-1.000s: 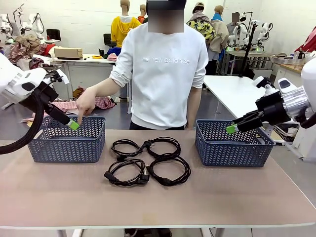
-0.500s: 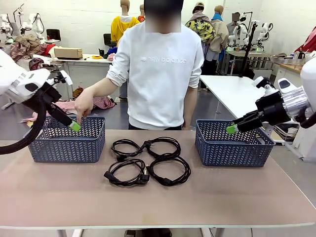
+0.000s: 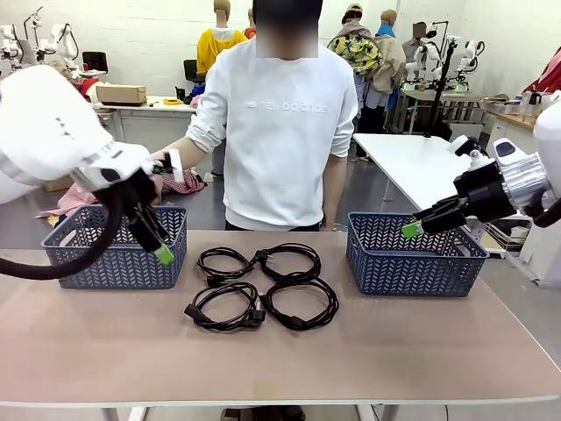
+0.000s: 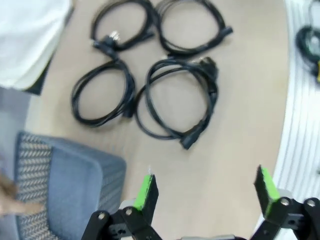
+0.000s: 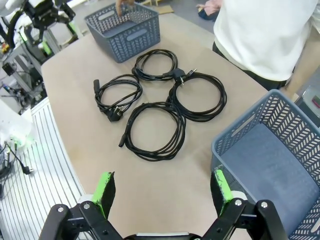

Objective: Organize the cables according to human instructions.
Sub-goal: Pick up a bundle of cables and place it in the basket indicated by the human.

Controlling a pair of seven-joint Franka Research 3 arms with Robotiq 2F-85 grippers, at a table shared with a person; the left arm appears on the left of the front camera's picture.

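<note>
We are seeing the four cables (image 3: pixel 263 285) lying together in the middle of the counter (image 3: pixel 394 351), our left hand (image 4: pixel 206 186) and right hand (image 5: pixel 162 192) both gaping empty; light, floppy coils, so we are judging a pinch across one ring's bundled strands best

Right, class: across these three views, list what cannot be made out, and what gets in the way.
Right wrist view: the person's hand at the left basket is cut off by the top edge; the right basket runs off the right edge.
Left wrist view: motion blur smears the cables, so plug shapes are unreadable.
Front view: the left arm mostly covers that hand.
</note>
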